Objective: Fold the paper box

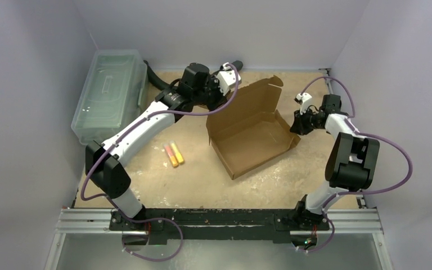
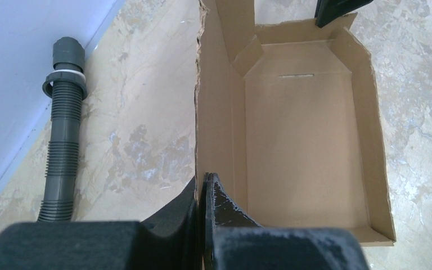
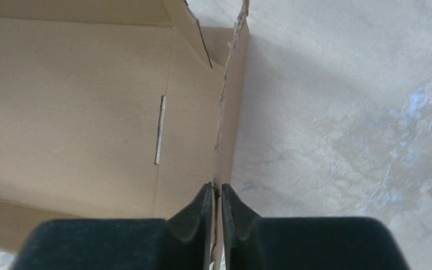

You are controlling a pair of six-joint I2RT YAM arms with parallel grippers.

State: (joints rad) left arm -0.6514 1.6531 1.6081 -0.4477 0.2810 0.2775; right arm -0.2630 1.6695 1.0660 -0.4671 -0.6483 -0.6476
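Observation:
The paper box (image 1: 252,132) is a brown cardboard mailer, open, with its side walls raised and its lid flap standing at the back. It lies in the middle of the table. My left gripper (image 1: 214,107) is shut on the box's lid flap; in the left wrist view the two fingers pinch that flap's edge (image 2: 201,185). My right gripper (image 1: 296,126) is shut on the box's right wall; in the right wrist view its fingers clamp the wall's edge (image 3: 218,191). A slot (image 3: 159,129) shows in the box floor.
A clear plastic lidded bin (image 1: 109,93) stands at the back left. Two orange-yellow markers (image 1: 174,154) lie left of the box. A grey ribbed hose (image 2: 62,129) lies along the back wall. Grey walls enclose the table on three sides.

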